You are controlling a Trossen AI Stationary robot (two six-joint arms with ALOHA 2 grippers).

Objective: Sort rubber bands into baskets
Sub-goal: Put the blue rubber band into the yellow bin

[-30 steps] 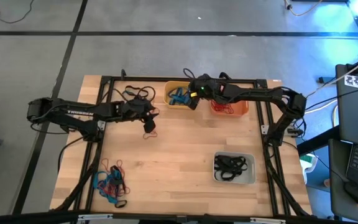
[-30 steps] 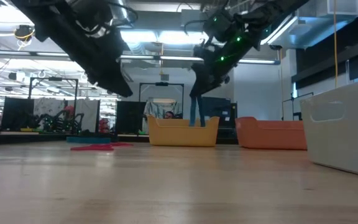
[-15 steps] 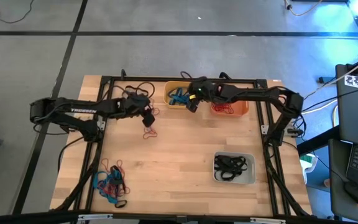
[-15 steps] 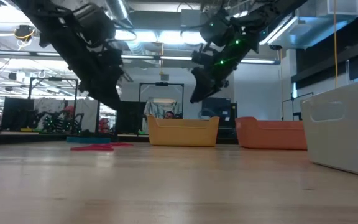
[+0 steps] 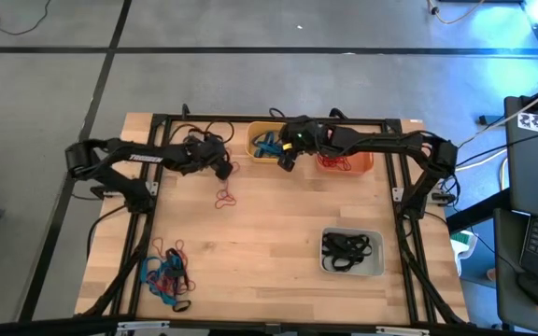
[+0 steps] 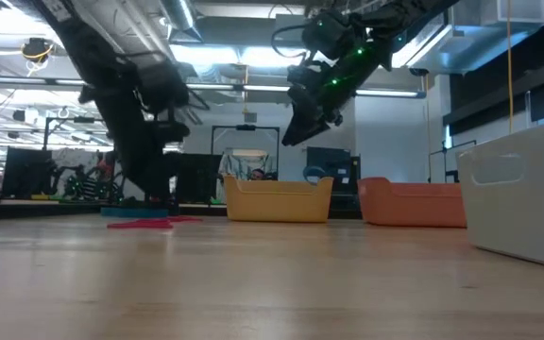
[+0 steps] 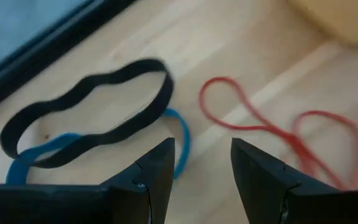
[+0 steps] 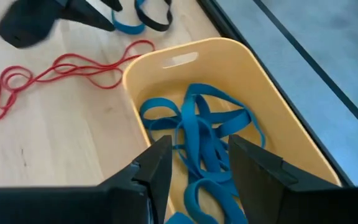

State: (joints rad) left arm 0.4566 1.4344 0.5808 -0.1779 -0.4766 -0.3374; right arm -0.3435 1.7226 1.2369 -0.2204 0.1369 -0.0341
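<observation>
My left gripper [image 5: 224, 171] [image 7: 202, 168] is open and tipped down over the far left of the table. Just ahead of its fingertips a black rubber band [image 7: 86, 112] lies across a blue one [image 7: 180, 134], with tangled red bands [image 7: 260, 124] [image 5: 224, 197] beside them. My right gripper [image 5: 286, 161] [image 8: 201, 162] hangs open over the yellow basket [image 8: 185, 53] [image 5: 269, 142], which holds several blue bands [image 8: 197, 130]. Neither gripper has anything between its fingers.
The orange basket [image 5: 346, 161], holding red bands, stands right of the yellow one. The pale grey basket [image 5: 351, 252], holding black bands, stands near the right front. A mixed heap of bands [image 5: 166, 275] lies at the near left. Black frame rails [image 5: 157, 140] border the table.
My left gripper has sunk and gone toward the far edge, tipping further down, off the red bands and onto the black and blue ones. A blue band that hung below my right gripper has dropped into the yellow basket.
</observation>
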